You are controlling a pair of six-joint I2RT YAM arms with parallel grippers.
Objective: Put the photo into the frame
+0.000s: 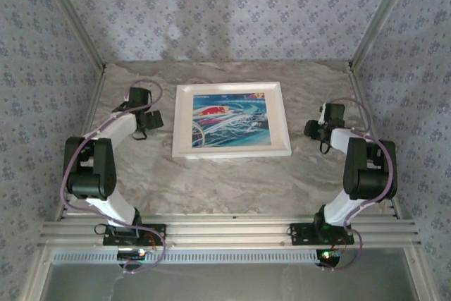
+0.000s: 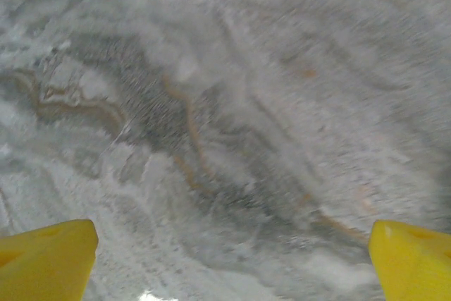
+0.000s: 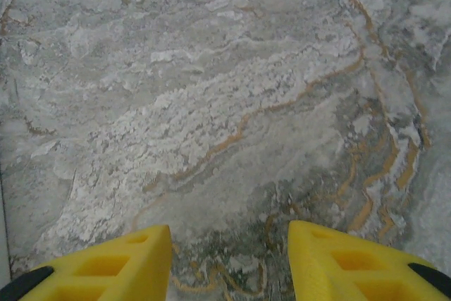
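Note:
The white frame [image 1: 232, 150] lies flat in the middle of the marble table, and the blue-teal photo [image 1: 230, 125] with red and white marks shows inside its moulding. My left gripper [image 1: 146, 120] hovers just left of the frame, apart from it. In the left wrist view that gripper [image 2: 232, 259] is open wide, its yellow fingertips [image 2: 49, 262] far apart over bare marble. My right gripper [image 1: 317, 129] hangs to the right of the frame, not touching it. Seen from the right wrist, it [image 3: 229, 262] is open, nothing between its yellow fingers [image 3: 120, 266].
Patterned walls with metal corner posts [image 1: 371, 27] close in the table on three sides. An aluminium rail [image 1: 225, 232] carrying both arm bases runs along the near edge. Bare marble [image 1: 225, 181] lies between the frame and the rail.

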